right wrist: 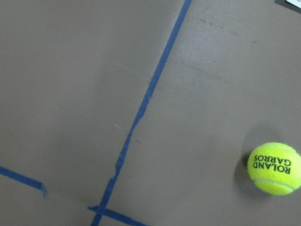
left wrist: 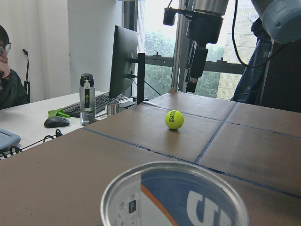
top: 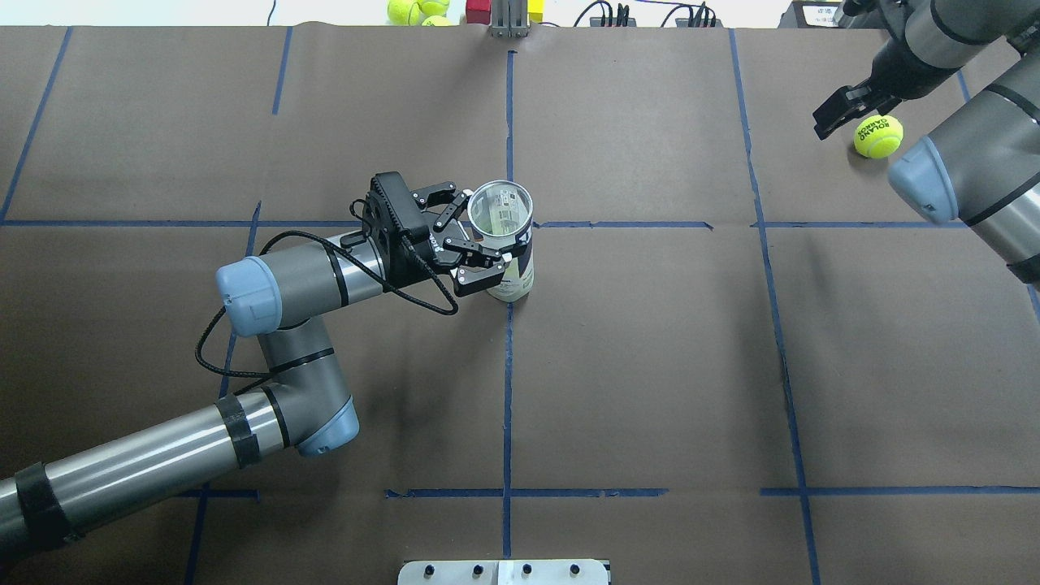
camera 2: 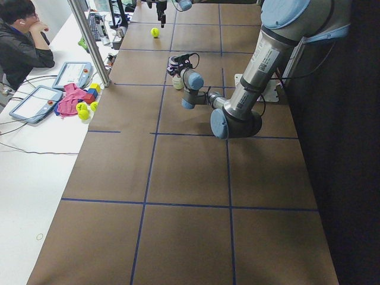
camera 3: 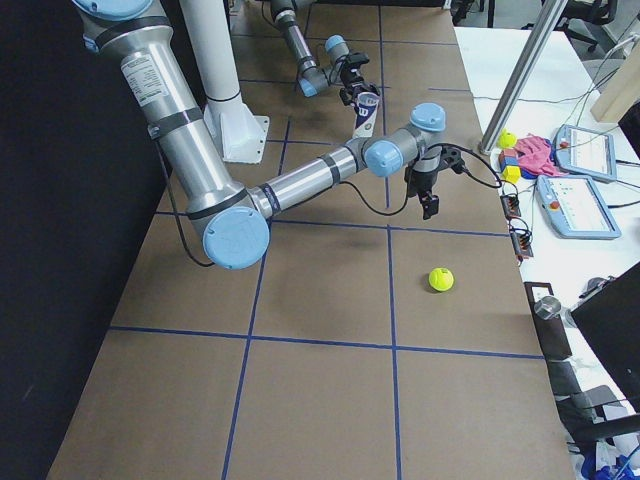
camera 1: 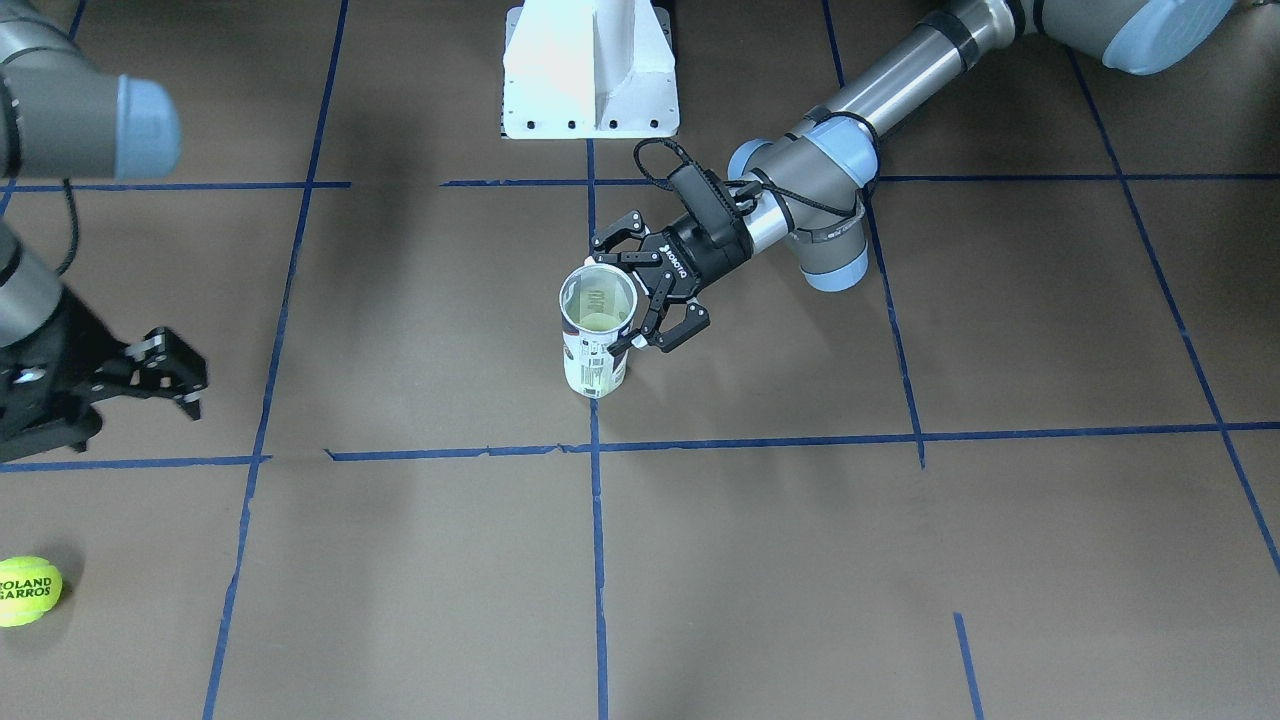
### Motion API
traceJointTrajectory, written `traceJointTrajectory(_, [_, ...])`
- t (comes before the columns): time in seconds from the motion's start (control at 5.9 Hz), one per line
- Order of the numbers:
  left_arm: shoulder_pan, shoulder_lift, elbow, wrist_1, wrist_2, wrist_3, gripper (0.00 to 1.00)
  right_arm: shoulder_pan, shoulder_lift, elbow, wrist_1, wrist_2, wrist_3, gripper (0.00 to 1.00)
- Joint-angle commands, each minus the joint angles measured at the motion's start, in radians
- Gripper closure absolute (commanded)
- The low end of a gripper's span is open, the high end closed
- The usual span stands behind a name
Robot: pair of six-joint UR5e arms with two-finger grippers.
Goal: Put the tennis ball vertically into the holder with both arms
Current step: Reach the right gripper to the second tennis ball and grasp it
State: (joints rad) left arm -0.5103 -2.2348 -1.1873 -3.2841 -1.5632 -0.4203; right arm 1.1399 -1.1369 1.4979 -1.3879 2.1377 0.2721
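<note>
The holder [camera 1: 596,368], a clear tube with a white and navy label, stands upright and open-topped at the table's middle; it also shows in the overhead view [top: 513,276]. My left gripper [camera 1: 607,306] reaches in level and its fingers clasp the tube just below the rim, one on each side. The left wrist view shows the tube's rim [left wrist: 174,188] close below. A yellow-green tennis ball [camera 1: 28,590] lies on the table at my far right, also in the overhead view [top: 877,136] and the right wrist view [right wrist: 274,168]. My right gripper [camera 1: 172,376] hangs open and empty above the table, beside the ball and apart from it.
The white pedestal base [camera 1: 590,70] stands at my near table edge. Spare tennis balls [top: 410,10] and blocks lie past the far edge. A desk with tablets [camera 2: 35,101] and a seated person [camera 2: 21,41] is beyond the table.
</note>
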Motion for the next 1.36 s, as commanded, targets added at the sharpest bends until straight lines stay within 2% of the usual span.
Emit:
traceJointTrajectory(0.0, [0.001,0.004,-0.002,0.0,0.0,0.0,0.16,0.053,-0.003,-0.184,0.139,-0.001,-0.165,0.01])
traceJointTrajectory(0.17, [0.001,0.004,-0.002,-0.002,0.0,0.0,0.16,0.073,0.006,-0.247,0.148,-0.002,-0.245,0.01])
traceJointTrajectory(0.51, [0.001,0.006,-0.002,-0.003,0.0,0.0,0.16,0.055,0.037,-0.426,0.341,-0.042,-0.251,0.01])
traceJointTrajectory(1.19, [0.006,0.004,-0.002,-0.005,0.0,0.0,0.16,0.014,0.075,-0.475,0.342,-0.093,-0.243,0.01])
